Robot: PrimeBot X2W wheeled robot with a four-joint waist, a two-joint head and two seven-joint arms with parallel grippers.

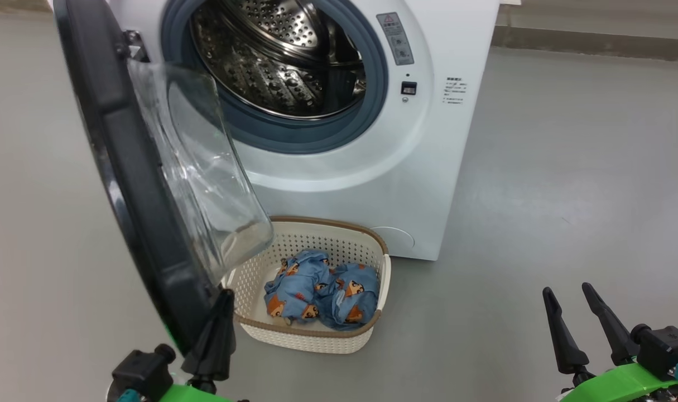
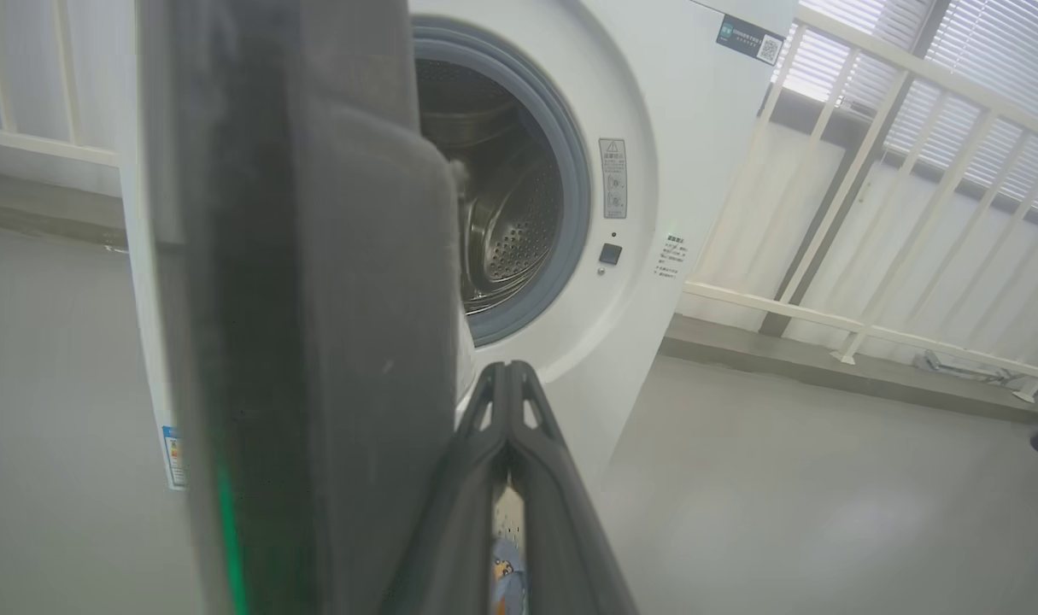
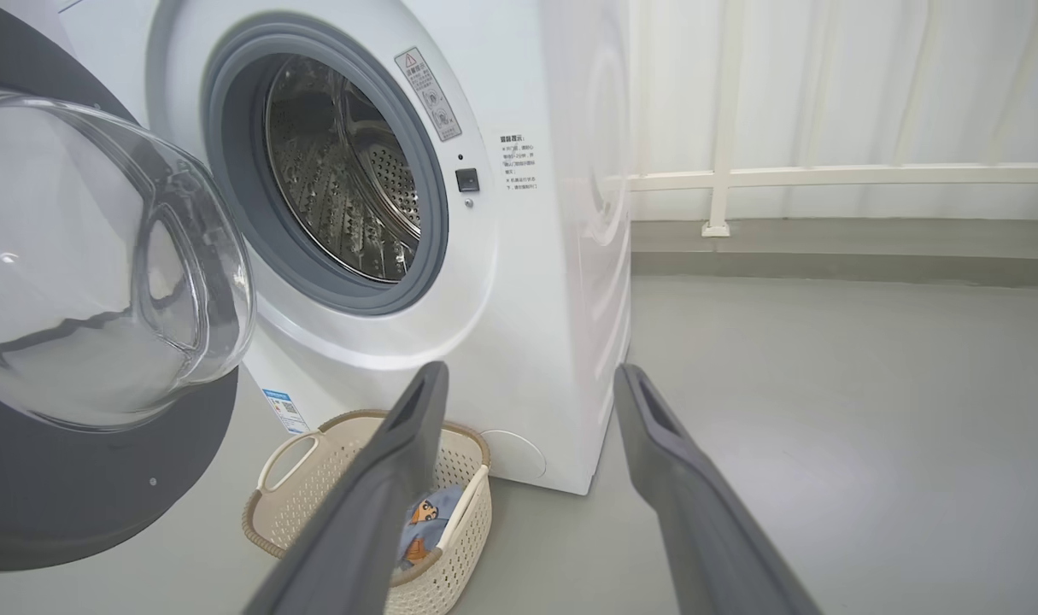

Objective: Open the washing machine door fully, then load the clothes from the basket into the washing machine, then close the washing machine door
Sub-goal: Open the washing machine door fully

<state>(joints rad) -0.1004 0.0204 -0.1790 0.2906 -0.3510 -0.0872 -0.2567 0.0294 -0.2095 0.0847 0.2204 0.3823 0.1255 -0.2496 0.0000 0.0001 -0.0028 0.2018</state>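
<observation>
The washing machine (image 1: 372, 190) stands with its steel drum (image 1: 283, 56) exposed. The washing machine door (image 1: 132, 184) hangs open to the left, its glass bowl (image 1: 199, 167) bulging over the basket (image 1: 311, 338). The clothes (image 1: 322, 293), light blue with cartoon faces, lie bunched in the basket on the floor in front of the machine. My left gripper (image 1: 225, 296) is shut and empty, its tip close against the door's lower black rim (image 2: 313, 342). At the lower right my right gripper (image 1: 567, 290) stands open and empty over bare floor, right of the basket (image 3: 296, 504).
A white railing (image 2: 869, 213) with a low ledge runs behind and to the right of the machine. Grey floor (image 1: 567, 167) stretches wide on the right side. The open door blocks the left side of the basket.
</observation>
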